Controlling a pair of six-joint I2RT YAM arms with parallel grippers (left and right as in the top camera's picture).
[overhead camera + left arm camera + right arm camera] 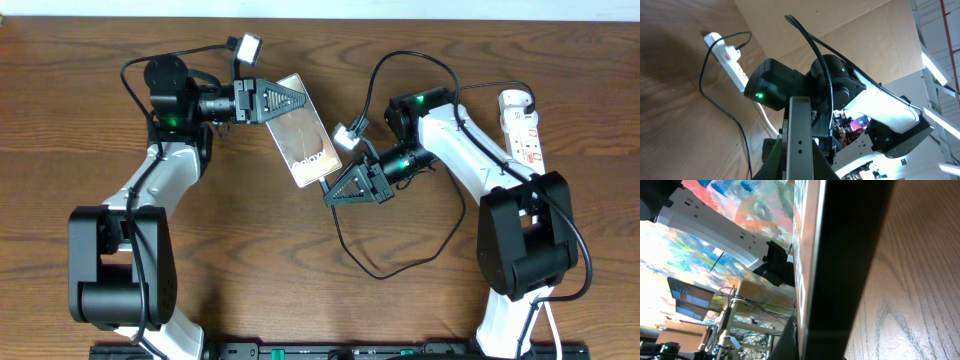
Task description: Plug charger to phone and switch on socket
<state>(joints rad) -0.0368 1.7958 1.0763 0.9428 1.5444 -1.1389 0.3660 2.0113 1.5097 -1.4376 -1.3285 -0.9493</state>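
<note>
The phone [305,140] is held slanted above the wooden table, glossy face up with white lettering. My left gripper [290,100] is shut on its far end; in the left wrist view the phone's grey edge [801,135] stands between my dark fingers [774,162]. My right gripper [330,193] is shut at the phone's near corner, where the black charger cable [400,270] ends; its plug tip is hidden. The right wrist view shows the phone's dark side [850,255] close up beside one finger [789,340]. The white socket strip [523,125] lies at the far right and also shows in the left wrist view [730,60].
The charger cable [705,90] loops over the table below my right gripper [450,140]. A white cord [545,320] runs off the near right edge. A black rail [330,350] lines the table's front edge.
</note>
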